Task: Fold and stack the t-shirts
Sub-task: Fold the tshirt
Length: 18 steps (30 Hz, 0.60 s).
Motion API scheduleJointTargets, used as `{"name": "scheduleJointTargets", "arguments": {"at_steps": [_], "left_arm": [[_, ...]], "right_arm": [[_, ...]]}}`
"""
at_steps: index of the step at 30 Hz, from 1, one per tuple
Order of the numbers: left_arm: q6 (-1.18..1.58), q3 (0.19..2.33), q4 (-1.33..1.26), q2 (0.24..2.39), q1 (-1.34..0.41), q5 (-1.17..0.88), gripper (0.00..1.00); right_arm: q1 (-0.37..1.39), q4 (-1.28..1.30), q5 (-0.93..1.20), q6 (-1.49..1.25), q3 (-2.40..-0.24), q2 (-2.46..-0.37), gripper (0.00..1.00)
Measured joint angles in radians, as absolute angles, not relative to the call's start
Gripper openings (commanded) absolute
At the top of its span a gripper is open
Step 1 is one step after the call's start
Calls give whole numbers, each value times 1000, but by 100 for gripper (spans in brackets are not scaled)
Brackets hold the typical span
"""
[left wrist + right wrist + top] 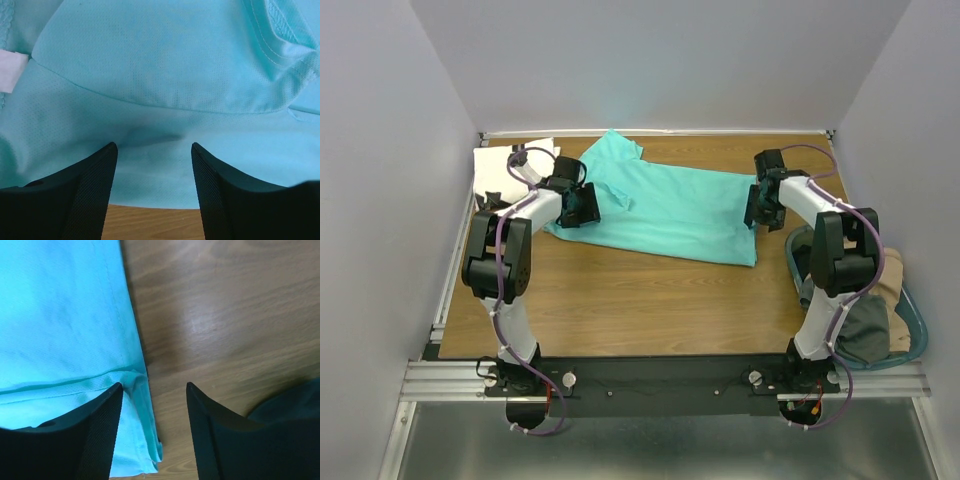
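From above, the turquoise t-shirt [670,205] lies spread out across the far half of the wooden table [640,300], with part of its collar end bunched up toward the back. The white t-shirt [510,165] sits folded in the far left corner, just beside the turquoise one. The left gripper [585,207] is down on the left end of the turquoise t-shirt, and the right gripper [760,207] is at its right edge. A basket [918,338] holding grey and tan cloth stands off the table's right side, next to the right arm. In the left wrist view, the left gripper [154,146] has its fingers [95,185] spread apart with nothing between them. Turquoise cloth fills nearly the whole picture, a white label [10,70] shows at the left edge, and a strip of table shows at the bottom. In the right wrist view, the right gripper [154,385] also stands with its fingers apart and grips nothing. Its left finger [95,430] is over the shirt's hemmed edge [135,385], while bare wood lies between and beyond the fingers.
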State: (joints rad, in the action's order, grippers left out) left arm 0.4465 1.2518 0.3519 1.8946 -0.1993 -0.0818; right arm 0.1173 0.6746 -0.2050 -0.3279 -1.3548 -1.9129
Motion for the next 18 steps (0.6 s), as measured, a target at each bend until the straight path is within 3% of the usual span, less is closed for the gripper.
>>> {"name": "scheduleJointTargets", "arguments": {"at_steps": [18], "left_arm": [[463, 1380, 358, 1874, -221, -179, 70]], "right_arm": [[206, 645, 56, -251, -1467, -1831, 72]]}}
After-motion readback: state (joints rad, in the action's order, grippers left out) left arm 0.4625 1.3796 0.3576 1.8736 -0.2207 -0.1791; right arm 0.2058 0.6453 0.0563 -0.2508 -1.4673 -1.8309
